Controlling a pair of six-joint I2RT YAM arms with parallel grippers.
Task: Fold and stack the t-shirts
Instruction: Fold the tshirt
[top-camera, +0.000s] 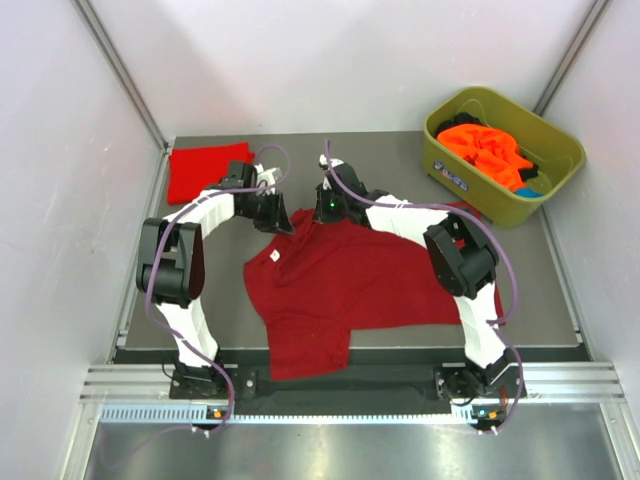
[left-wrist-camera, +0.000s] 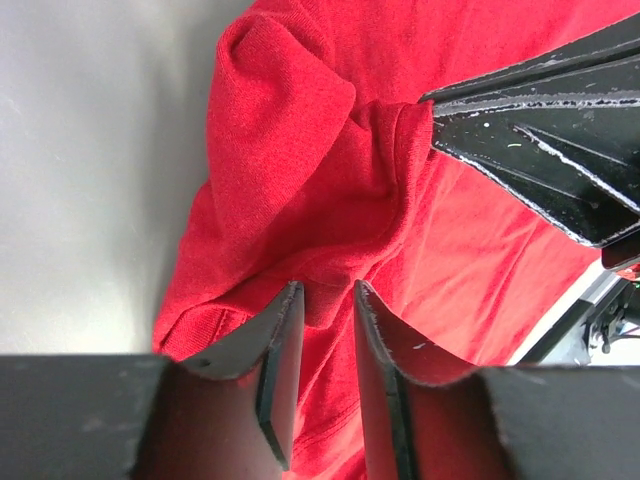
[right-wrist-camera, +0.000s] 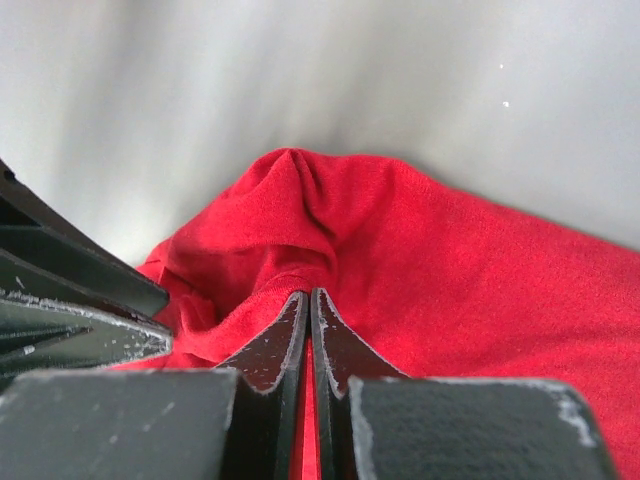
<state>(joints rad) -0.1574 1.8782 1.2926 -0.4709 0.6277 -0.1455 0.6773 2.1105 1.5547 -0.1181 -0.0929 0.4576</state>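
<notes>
A dark crimson t-shirt (top-camera: 350, 280) with a small white neck label (top-camera: 276, 257) lies spread out in the middle of the table. Both grippers meet at its far edge. My right gripper (top-camera: 318, 212) (right-wrist-camera: 309, 293) is shut on a raised fold of this shirt (right-wrist-camera: 430, 260), and red cloth shows between its fingers. Just to its left, my left gripper (top-camera: 284, 222) (left-wrist-camera: 328, 286) stands narrowly open, its fingertips on either side of a bunched ridge of the same shirt (left-wrist-camera: 290, 170). A brighter red t-shirt (top-camera: 205, 170) lies folded at the back left.
An olive-green tub (top-camera: 560, 140) at the back right holds several orange t-shirts (top-camera: 485, 148) and some dark and blue cloth. White walls close in the table on three sides. One of the crimson shirt's sleeves hangs over the near edge between the arm bases.
</notes>
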